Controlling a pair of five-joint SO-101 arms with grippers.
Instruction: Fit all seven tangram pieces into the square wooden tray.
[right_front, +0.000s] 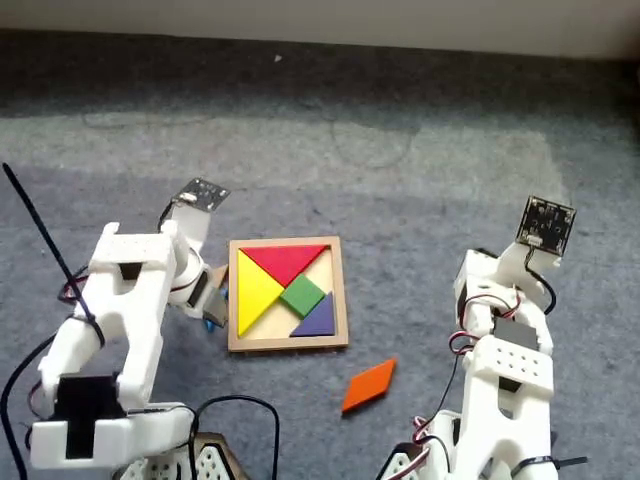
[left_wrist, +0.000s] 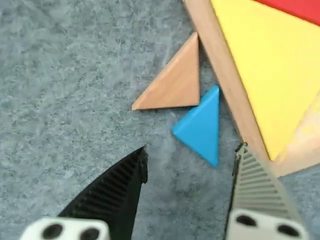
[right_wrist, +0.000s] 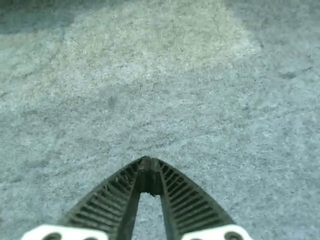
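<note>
The tray (right_front: 288, 343) sits mid-counter (right_front: 400, 180), holding a red triangle (right_front: 283, 262), a yellow triangle (right_front: 255, 292), a green square (right_front: 303, 296) and a purple triangle (right_front: 316, 320). An orange parallelogram (right_front: 369, 385) lies on the counter near the tray's front right corner. The left pincer (left_wrist: 192, 150) hangs open just outside the tray's left wall, its fingertips either side of a blue triangle (left_wrist: 200, 127), which touches a wooden triangle (left_wrist: 172, 82). The right pincer (right_wrist: 148, 162) is closed on nothing above bare counter, well right of the tray.

The tray (left_wrist: 221, 65) is smooth pale wood, the blue triangle (left_wrist: 202, 127) smooth and matt, the table cover (left_wrist: 60, 75) fuzzy grey cloth.
</note>
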